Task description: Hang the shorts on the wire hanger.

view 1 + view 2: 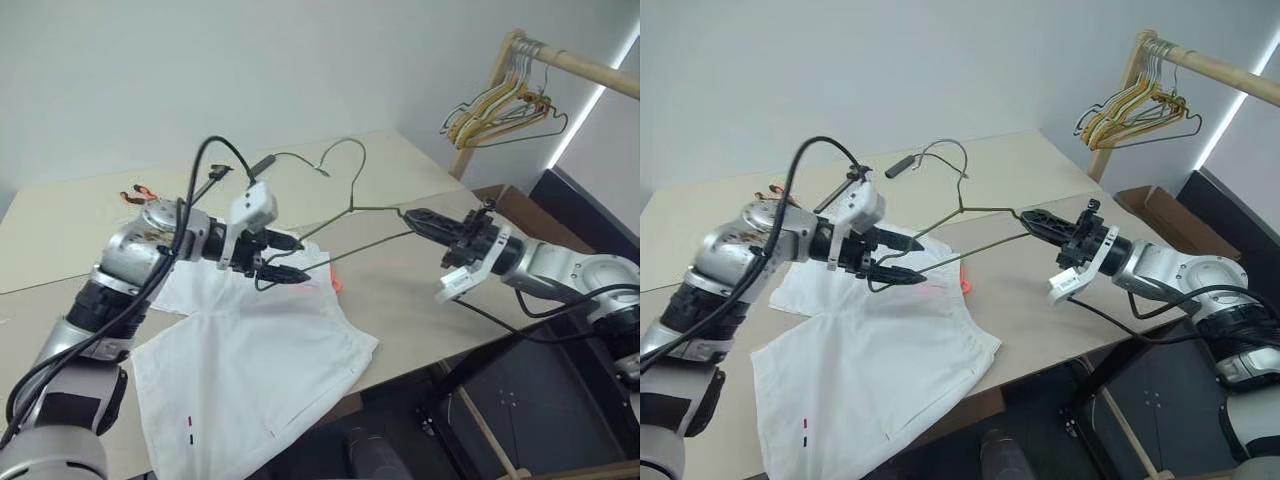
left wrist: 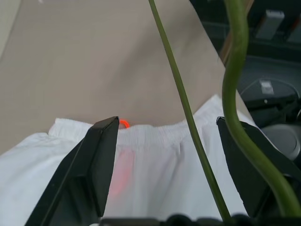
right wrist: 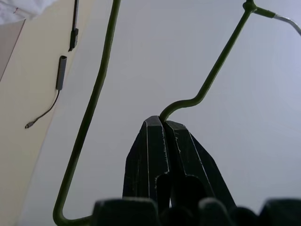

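Setting: a plain indoor test room, arranged as a laundry-handling station. A wide beige table (image 1: pixel 420 290) is set against bare pale walls (image 1: pixel 250 70). A wooden garment rail (image 1: pixel 580 65) is placed in the right corner, hung with a bunch of spare hangers (image 1: pixel 500 110). A loose black cable (image 3: pixel 59 80) is left on the tabletop. No household furnishings are seen.

The shorts (image 1: pixel 250 370) are plain white, with a pink-red blotch inside the waistband and tiny dark and red dashes near one hem. The wire hanger (image 1: pixel 375 240) reads dark olive-grey, perhaps greener close up. The table (image 1: pixel 400 290) is beige. Both grippers' fingers (image 3: pixel 157 150) are black.
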Tool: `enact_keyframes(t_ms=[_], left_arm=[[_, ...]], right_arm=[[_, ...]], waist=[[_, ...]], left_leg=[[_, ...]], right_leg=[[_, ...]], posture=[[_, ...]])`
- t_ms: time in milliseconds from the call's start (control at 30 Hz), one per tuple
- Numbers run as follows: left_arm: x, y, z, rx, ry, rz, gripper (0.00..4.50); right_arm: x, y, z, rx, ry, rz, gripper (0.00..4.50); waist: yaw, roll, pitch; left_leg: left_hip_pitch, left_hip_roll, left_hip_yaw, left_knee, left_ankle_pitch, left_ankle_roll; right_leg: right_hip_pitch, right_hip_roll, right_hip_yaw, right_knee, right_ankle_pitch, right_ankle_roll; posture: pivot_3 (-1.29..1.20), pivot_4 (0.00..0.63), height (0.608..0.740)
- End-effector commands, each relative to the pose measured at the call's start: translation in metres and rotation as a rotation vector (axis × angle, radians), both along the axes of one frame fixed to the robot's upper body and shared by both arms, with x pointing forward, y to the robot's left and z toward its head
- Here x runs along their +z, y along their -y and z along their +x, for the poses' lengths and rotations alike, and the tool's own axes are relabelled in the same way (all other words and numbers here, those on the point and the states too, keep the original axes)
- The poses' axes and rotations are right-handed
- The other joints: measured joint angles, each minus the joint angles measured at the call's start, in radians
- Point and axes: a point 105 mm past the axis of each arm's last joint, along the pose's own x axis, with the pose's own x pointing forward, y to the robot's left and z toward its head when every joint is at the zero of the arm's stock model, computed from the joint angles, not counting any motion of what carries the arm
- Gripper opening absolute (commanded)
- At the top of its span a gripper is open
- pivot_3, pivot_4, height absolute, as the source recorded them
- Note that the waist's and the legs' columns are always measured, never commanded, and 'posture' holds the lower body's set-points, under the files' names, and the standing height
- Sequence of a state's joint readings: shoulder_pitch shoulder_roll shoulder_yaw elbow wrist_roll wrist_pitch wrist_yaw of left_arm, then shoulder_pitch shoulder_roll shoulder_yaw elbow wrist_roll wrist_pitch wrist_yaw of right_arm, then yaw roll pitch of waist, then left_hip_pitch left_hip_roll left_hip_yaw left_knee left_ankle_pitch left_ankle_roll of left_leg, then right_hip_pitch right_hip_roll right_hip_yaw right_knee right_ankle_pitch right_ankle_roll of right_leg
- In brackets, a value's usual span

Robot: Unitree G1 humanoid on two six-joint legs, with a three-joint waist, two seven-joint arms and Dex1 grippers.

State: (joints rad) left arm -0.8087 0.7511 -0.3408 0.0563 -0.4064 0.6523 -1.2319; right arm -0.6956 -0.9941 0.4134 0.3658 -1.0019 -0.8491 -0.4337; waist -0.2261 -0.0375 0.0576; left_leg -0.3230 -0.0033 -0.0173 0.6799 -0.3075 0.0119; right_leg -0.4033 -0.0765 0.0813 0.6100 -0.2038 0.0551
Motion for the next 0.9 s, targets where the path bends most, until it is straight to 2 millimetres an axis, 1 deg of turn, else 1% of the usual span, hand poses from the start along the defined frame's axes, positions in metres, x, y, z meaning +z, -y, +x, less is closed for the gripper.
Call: enact_keyframes(t_ms=[33, 133, 267, 300, 333, 500, 567, 600, 633, 667, 733, 800, 833, 900], left_arm=[[0.004, -0.001, 0.003, -0.006, 0.044, 0.040, 2.72], [0.002, -0.002, 0.003, 0.002, 0.046, 0.047, 1.83], [0.003, -0.002, 0.004, 0.009, 0.050, 0.053, 0.46], [0.003, -0.003, 0.005, 0.010, 0.050, 0.053, 0.19], [0.002, -0.003, 0.005, 0.014, 0.052, 0.055, 0.05], [0.003, -0.005, 0.014, 0.087, 0.066, 0.056, 0.05], [0.006, -0.007, 0.015, 0.095, 0.070, 0.050, 0.00], [0.007, -0.008, 0.016, 0.097, 0.071, 0.048, 0.00], [0.008, -0.010, 0.017, 0.105, 0.075, 0.050, 0.00], [0.008, -0.013, 0.017, 0.109, 0.083, 0.059, 0.00], [0.008, -0.020, 0.018, 0.117, 0.103, 0.090, 0.00], [0.006, -0.024, 0.019, 0.119, 0.124, 0.120, 0.00], [0.004, -0.028, 0.019, 0.119, 0.151, 0.157, 0.00], [0.000, -0.033, 0.018, 0.117, 0.181, 0.208, 0.00]], right_arm=[[0.024, -0.001, 0.001, 0.006, 0.073, 0.033, 0.00], [0.026, 0.000, 0.002, -0.006, 0.079, 0.029, 0.00], [0.029, 0.000, 0.005, -0.024, 0.100, 0.028, 0.00], [0.030, 0.001, 0.006, -0.028, 0.106, 0.029, 0.00], [0.031, 0.001, 0.006, -0.033, 0.112, 0.026, 0.00], [0.031, 0.002, 0.004, -0.037, 0.111, 0.025, 0.00], [0.026, 0.002, -0.001, -0.014, 0.061, 0.021, 0.53], [0.025, 0.002, -0.003, -0.006, 0.044, 0.019, 0.70], [0.022, 0.002, -0.006, 0.008, 0.013, 0.016, 0.99], [0.021, 0.001, -0.011, 0.027, -0.019, 0.013, 1.41], [0.020, 0.002, -0.018, 0.054, -0.074, -0.004, 2.01], [0.021, 0.003, -0.021, 0.056, -0.114, -0.009, 2.77], [0.023, 0.003, -0.023, 0.065, -0.147, -0.005, 3.02], [0.024, 0.002, -0.027, 0.058, -0.262, 0.022, 3.71]], waist=[[-0.005, 0.000, 0.000], [-0.008, 0.000, 0.000], [-0.009, 0.000, 0.000], [-0.009, 0.000, 0.000], [-0.010, 0.000, 0.000], [-0.008, 0.000, 0.000], [-0.008, 0.000, 0.000], [-0.009, 0.000, 0.000], [-0.009, 0.000, 0.000], [-0.009, 0.000, 0.000], [-0.009, 0.000, 0.000], [-0.011, 0.000, 0.000], [-0.011, 0.000, 0.000], [-0.010, 0.000, 0.000]], left_leg=[[0.000, 0.000, 0.000, 0.000, 0.000, 0.000], [0.001, 0.000, 0.000, 0.000, 0.000, 0.000], [0.001, 0.000, 0.000, 0.000, 0.000, 0.000], [0.001, 0.000, 0.000, 0.000, 0.000, 0.000], [0.001, 0.000, 0.001, 0.000, 0.000, 0.000], [0.001, -0.001, 0.001, 0.000, 0.000, 0.000], [0.001, -0.001, 0.001, 0.000, 0.000, 0.000], [0.001, -0.001, 0.001, 0.000, 0.000, 0.000], [0.001, -0.001, 0.001, 0.000, 0.000, 0.000], [0.001, -0.001, 0.001, 0.000, 0.000, 0.000], [0.001, -0.001, 0.001, 0.000, 0.000, 0.000], [0.001, -0.001, 0.001, 0.000, 0.000, 0.000], [0.002, -0.001, 0.001, 0.000, 0.000, 0.000], [0.001, -0.001, 0.002, 0.000, 0.000, 0.000]], right_leg=[[0.000, 0.000, 0.001, 0.000, 0.000, 0.000], [0.000, 0.000, 0.002, 0.000, 0.000, 0.001], [0.000, 0.000, 0.002, 0.001, 0.001, 0.001], [0.000, 0.000, 0.003, 0.001, 0.001, 0.001], [0.000, 0.000, 0.003, 0.001, 0.001, 0.001], [0.000, 0.000, 0.003, 0.001, 0.001, 0.002], [0.000, 0.000, 0.003, 0.001, 0.002, 0.002], [0.000, 0.000, 0.004, 0.001, 0.002, 0.002], [0.000, 0.000, 0.004, 0.001, 0.002, 0.002], [0.000, 0.000, 0.004, 0.001, 0.002, 0.002], [0.000, 0.000, 0.004, 0.000, 0.002, 0.002], [0.000, 0.000, 0.004, 0.000, 0.002, 0.002], [0.000, 0.000, 0.004, 0.001, 0.002, 0.002], [0.001, 0.000, 0.005, 0.001, 0.002, 0.003]], posture=[[-0.16, 0.000, 0.740], [-0.15, 0.000, 0.740], [-0.15, 0.000, 0.740], [-0.15, 0.000, 0.740], [-0.15, 0.000, 0.740], [-0.15, 0.000, 0.740], [-0.15, 0.000, 0.740], [-0.15, 0.000, 0.740], [-0.15, 0.000, 0.740], [-0.15, 0.000, 0.740], [-0.14, 0.000, 0.740], [-0.14, 0.000, 0.740], [-0.14, 0.000, 0.740], [-0.13, 0.000, 0.740]])
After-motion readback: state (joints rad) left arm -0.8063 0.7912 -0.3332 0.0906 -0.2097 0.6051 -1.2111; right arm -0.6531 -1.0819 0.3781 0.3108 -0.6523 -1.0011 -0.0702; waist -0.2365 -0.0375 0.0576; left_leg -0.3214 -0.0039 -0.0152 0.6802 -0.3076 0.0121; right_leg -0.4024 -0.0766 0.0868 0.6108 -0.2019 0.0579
